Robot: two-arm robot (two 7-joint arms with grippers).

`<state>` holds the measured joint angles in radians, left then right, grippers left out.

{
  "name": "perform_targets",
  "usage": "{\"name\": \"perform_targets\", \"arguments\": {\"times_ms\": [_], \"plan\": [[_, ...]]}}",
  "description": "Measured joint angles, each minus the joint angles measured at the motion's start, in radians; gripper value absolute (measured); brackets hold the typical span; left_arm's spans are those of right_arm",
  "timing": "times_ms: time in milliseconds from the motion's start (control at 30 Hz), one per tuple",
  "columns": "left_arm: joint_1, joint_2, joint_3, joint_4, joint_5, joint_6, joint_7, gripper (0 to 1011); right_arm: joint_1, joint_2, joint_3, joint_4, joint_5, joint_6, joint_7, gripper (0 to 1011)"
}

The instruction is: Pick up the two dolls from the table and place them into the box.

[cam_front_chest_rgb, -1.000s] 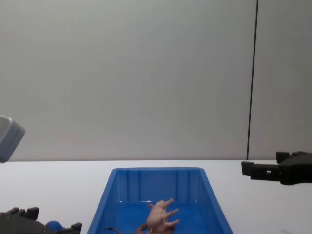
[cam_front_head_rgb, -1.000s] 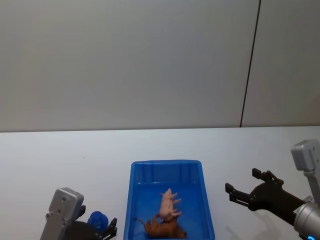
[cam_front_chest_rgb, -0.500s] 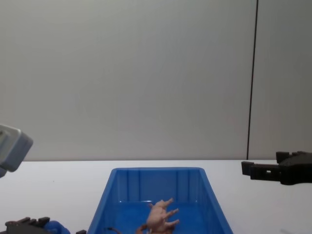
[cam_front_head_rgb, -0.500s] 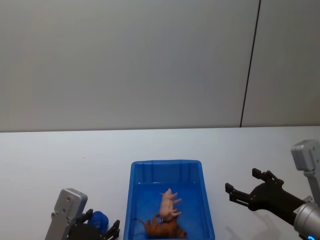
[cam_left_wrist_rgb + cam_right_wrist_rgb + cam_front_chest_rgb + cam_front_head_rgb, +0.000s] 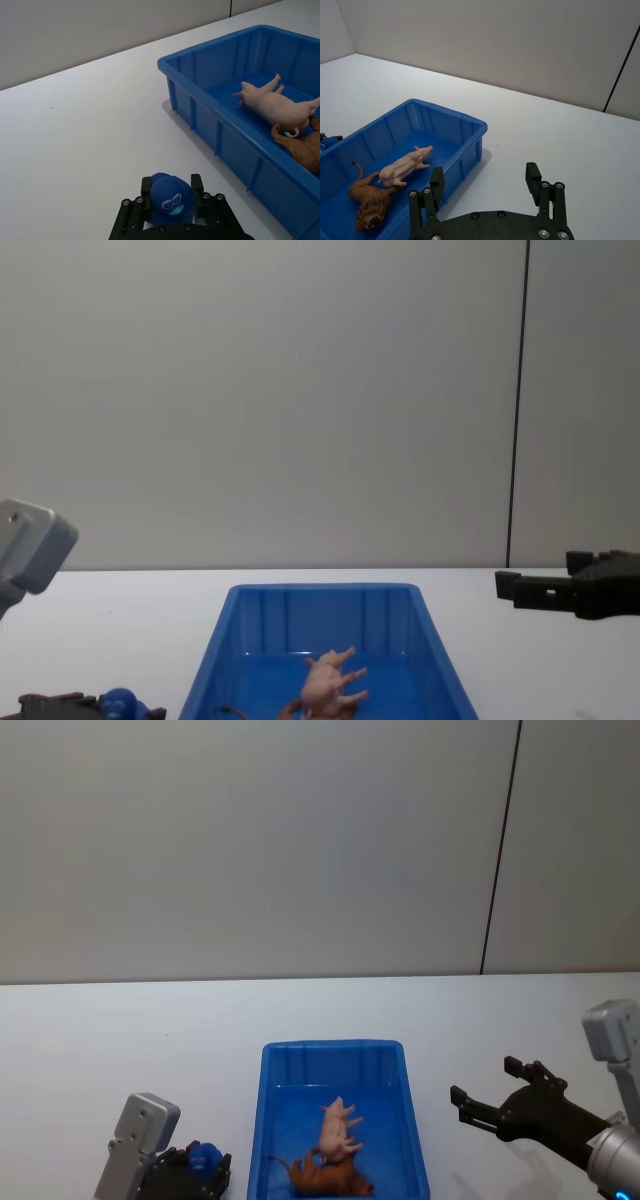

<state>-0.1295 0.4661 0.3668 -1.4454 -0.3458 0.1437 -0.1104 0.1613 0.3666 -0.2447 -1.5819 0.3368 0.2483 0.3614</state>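
Head view: the pale pink plastic pig (image 5: 338, 1127) and brown maned lion (image 5: 328, 1179) lie inside the bright blue ribbed bin (image 5: 338, 1053), between both pincers. Right gripper (image 5: 486, 1094) hangs spread wide and empty beside it.

Left wrist view: left gripper (image 5: 169, 191) clamps a small blue round duck-like toy (image 5: 169, 204); best put it into the bin, since it is one of the dolls.

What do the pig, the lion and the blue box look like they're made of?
The pig looks like smooth matte moulded plastic or rubber, its pale skin even in tone. The lion seems the same, with a sculpted, darker mane. The blue box looks like rigid glossy plastic: ribbed walls, soft highlights along the rim.
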Motion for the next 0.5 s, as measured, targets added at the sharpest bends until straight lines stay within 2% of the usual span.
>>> {"name": "perform_targets", "arguments": {"times_ms": [433, 500], "plan": [[0.001, 0.015, -0.019, -0.068, 0.027, 0.001, 0.015, 370, 0.000, 0.000, 0.000, 0.000, 0.000, 0.000, 0.000, 1001], [-0.003, 0.019, -0.026, -0.100, 0.041, -0.004, 0.021, 360, 0.000, 0.000, 0.000, 0.000, 0.000, 0.000, 0.000, 1001]]}}
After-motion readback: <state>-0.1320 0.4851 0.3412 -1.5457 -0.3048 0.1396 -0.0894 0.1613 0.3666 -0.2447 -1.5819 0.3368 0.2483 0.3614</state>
